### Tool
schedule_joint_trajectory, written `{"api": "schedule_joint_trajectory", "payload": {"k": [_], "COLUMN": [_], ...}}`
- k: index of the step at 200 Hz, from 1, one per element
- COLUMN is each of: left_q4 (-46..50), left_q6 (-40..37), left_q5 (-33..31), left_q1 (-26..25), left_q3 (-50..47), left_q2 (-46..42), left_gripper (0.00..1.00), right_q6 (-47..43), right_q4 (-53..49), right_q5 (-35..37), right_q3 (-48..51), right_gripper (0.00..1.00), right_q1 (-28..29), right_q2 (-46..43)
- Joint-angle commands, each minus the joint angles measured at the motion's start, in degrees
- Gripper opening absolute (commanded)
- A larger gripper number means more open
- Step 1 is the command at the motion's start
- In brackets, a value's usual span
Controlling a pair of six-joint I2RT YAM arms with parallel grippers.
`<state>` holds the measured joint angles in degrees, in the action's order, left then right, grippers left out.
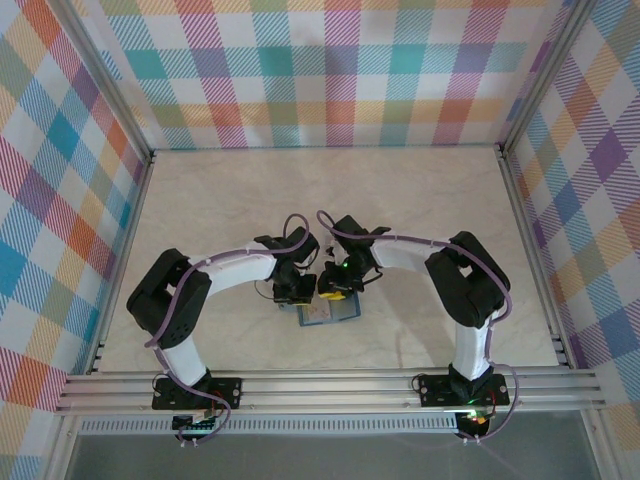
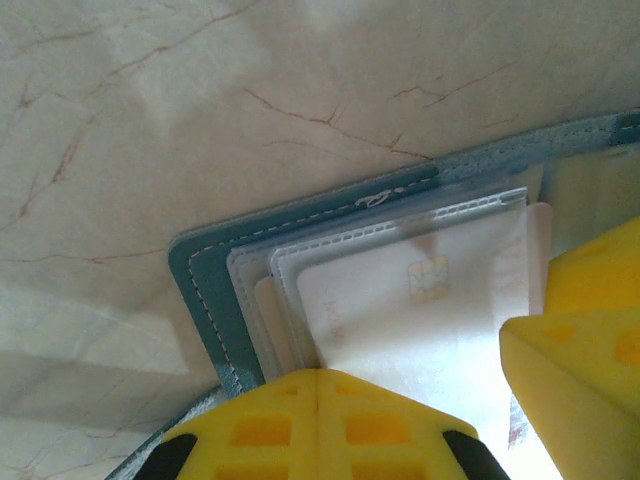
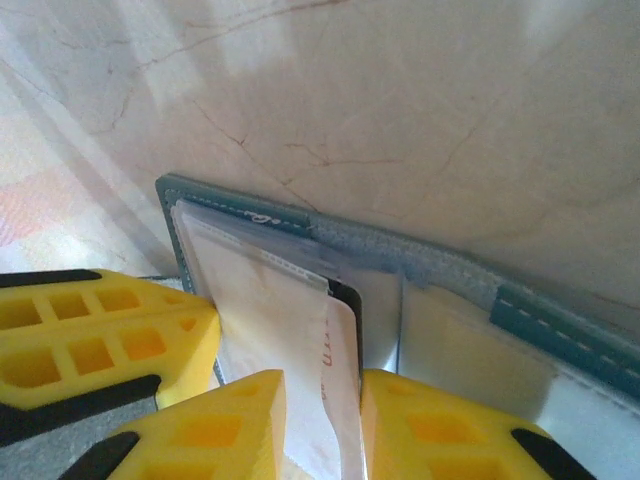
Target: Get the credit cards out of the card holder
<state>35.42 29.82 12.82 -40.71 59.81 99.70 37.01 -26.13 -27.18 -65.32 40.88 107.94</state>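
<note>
The right claw (image 3: pixel 322 405) straddles a thin card (image 3: pixel 335 350), probably stiff and slick, at its free edge. The left claw (image 2: pixel 318 400), clenched, seems to pin the soft open wallet (image 2: pixel 195 290) on the table (image 2: pixel 150 100).

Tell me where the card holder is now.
In the top view the card holder lies on the table, in the middle of its near half, directly under the left gripper and the right gripper, which straddles a card.
</note>
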Motion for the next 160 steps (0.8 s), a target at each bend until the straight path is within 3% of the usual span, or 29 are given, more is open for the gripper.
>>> {"api": "schedule_joint_trajectory", "payload": {"k": [1, 160], "left_q4": [1.5, 2.1], "left_q6": [-1.2, -1.0], "left_q5": [-1.0, -1.8], "left_q1": [-0.5, -0.5], "left_q3": [-1.5, -2.5], "left_q2": [4.0, 4.0], "left_gripper": [0.04, 0.03], "right_q6": [0.9, 8.6], "right_q4": [2.8, 23.5], "right_q5": [-4.0, -13.0], "right_q3": [1.1, 14.5], "right_gripper": [0.27, 0.20], "right_q1": [-0.2, -3.7], "right_q2": [-2.7, -7.5]}}
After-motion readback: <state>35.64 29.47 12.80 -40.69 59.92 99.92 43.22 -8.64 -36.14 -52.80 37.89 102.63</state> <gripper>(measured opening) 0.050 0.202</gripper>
